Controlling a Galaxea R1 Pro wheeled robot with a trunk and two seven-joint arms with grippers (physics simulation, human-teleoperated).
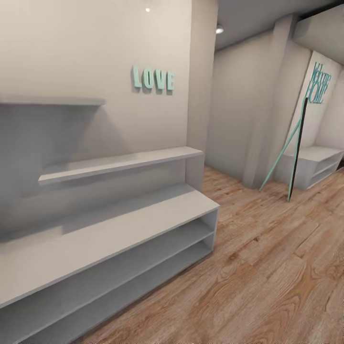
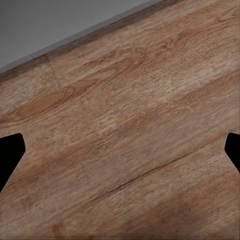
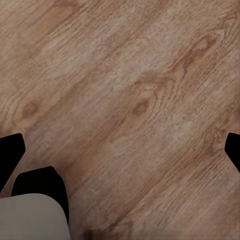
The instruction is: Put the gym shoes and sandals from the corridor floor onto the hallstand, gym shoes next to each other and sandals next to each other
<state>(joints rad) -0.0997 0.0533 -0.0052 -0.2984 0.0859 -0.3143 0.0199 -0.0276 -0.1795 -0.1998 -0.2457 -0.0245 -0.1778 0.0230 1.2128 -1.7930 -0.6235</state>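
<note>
**Scouting the corridor, rack bare**

Rolling along, the robot looks to be searching for footwear. The hallstand [image 1: 119, 224] sits at near left, light grey, flat top and both long shelves bare. The corridor floor [image 1: 267, 267] runs right and far. The left pincer [image 2: 120, 150] and right pincer [image 3: 120, 150] hang spread above planks, holding nothing. Next call, I'd say: find the shoes.

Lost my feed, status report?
Both grippers, left and right, open over bare corridor floor. Hallstand ahead-left, shelves bare. Path unobstructed.
</note>
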